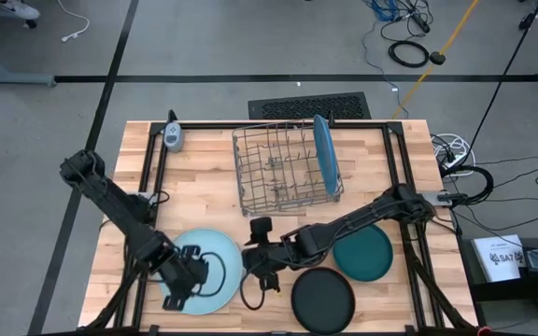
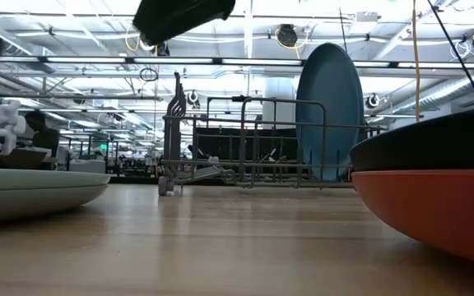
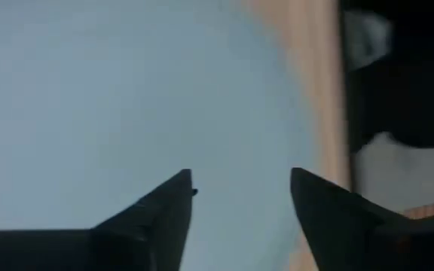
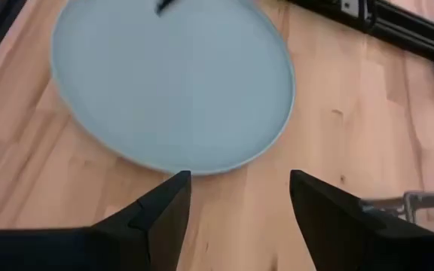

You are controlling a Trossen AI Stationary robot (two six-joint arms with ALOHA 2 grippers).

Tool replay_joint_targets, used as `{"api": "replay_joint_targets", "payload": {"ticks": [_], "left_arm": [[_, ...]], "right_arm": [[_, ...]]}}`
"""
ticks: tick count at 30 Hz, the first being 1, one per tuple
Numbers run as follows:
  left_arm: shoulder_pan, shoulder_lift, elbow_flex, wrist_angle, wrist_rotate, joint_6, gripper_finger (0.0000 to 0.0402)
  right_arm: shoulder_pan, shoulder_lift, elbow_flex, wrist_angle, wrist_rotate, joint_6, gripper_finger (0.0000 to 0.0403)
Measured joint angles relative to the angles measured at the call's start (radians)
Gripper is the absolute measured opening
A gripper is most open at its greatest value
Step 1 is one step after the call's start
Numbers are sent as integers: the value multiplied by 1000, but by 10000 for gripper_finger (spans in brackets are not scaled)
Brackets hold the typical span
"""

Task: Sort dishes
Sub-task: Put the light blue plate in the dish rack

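Observation:
A large pale blue plate (image 1: 204,266) lies flat near the table's front left. My left gripper (image 1: 190,278) hangs open over it, and the plate (image 3: 126,90) shows between and beyond its fingers (image 3: 239,188). My right gripper (image 1: 261,263) stands open just right of that plate, over bare wood (image 4: 239,192), with the plate's rim (image 4: 172,83) ahead of it. A mid-blue plate (image 1: 323,151) stands on edge in the wire rack (image 1: 278,173). A dark teal plate (image 1: 362,252) lies at the front right. A black plate (image 1: 322,299) rests on an orange one (image 2: 443,210).
The grey wire rack (image 2: 245,144) fills the table's far middle, with the upright blue plate (image 2: 329,111) at its right end. A small grey device (image 1: 173,136) lies at the far left. Bare wood shows between the rack and the plates in front.

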Motion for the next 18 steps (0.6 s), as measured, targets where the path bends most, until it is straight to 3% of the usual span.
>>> {"api": "replay_joint_targets", "payload": {"ticks": [4, 11, 18], "left_arm": [[-49, 29, 0, 63, -25, -65, 260], [-107, 150, 0, 202, -34, -162, 262], [-131, 254, 0, 236, -37, -261, 262]], "right_arm": [[7, -15, 0, -2, 0, 1, 219], [18, -40, 0, -5, 8, 19, 219], [25, -43, 0, 4, 30, 19, 219]]}}
